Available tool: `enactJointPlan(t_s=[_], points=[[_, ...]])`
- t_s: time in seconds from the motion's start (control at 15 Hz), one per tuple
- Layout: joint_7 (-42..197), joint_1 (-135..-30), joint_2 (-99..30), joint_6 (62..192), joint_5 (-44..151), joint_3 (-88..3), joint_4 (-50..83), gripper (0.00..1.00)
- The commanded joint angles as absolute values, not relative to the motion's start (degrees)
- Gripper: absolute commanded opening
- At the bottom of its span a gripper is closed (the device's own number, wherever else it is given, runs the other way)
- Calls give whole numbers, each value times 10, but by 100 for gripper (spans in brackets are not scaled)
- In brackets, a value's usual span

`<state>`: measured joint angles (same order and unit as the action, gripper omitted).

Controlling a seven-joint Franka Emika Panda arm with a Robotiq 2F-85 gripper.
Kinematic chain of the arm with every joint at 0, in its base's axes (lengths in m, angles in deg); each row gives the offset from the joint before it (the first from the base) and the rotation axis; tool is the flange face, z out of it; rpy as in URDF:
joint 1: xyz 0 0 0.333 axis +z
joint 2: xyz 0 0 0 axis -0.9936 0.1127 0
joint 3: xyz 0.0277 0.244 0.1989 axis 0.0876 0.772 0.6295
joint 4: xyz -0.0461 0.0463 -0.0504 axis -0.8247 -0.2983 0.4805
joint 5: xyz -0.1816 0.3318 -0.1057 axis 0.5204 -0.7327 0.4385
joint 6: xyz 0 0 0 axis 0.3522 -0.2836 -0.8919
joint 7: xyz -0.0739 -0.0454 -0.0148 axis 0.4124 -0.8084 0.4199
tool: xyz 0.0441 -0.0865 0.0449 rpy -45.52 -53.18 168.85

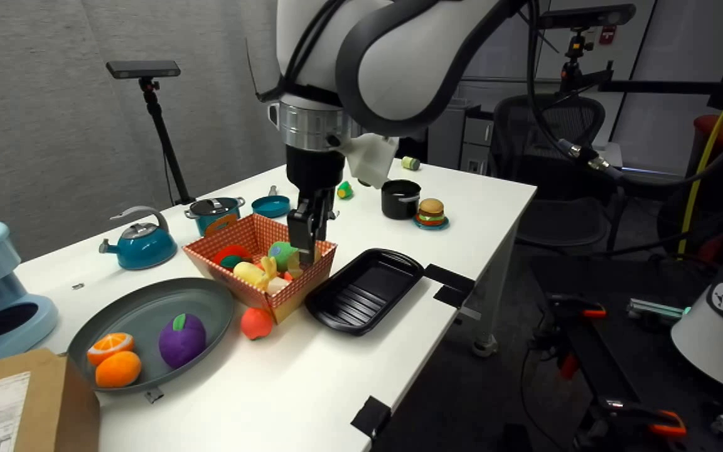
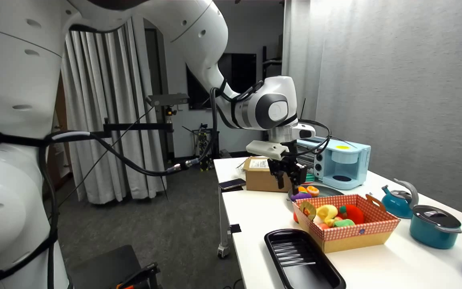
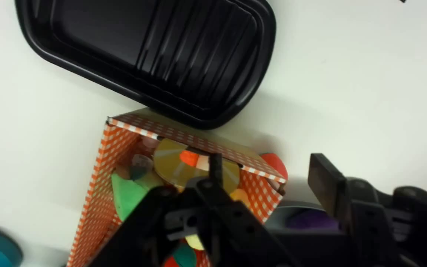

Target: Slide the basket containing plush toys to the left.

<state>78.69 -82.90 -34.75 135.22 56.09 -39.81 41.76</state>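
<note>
Partly beneath the end effector, its jaws spread wide, sits the basket of plush toys.

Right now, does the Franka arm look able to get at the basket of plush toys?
Probably yes: the tool is open, and in the wrist view its fingers appear either side of a corner of the basket, with nothing seen blocking the way down. The tool is well above the table top.

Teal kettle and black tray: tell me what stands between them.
The basket of plush toys stands between the kettle and the tray, in both exterior views.
</note>
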Motion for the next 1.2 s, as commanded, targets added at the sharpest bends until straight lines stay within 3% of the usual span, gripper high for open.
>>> enactJointPlan(t_s=[0.0,0.07,0.53,1.13], points=[[842,-814,-412,1392,644,-435,514,94],[870,-812,-423,1392,679,-448,532,100],[1053,-824,-490,1338,868,-485,606,100],[1057,-854,-582,1164,844,-449,605,100]])
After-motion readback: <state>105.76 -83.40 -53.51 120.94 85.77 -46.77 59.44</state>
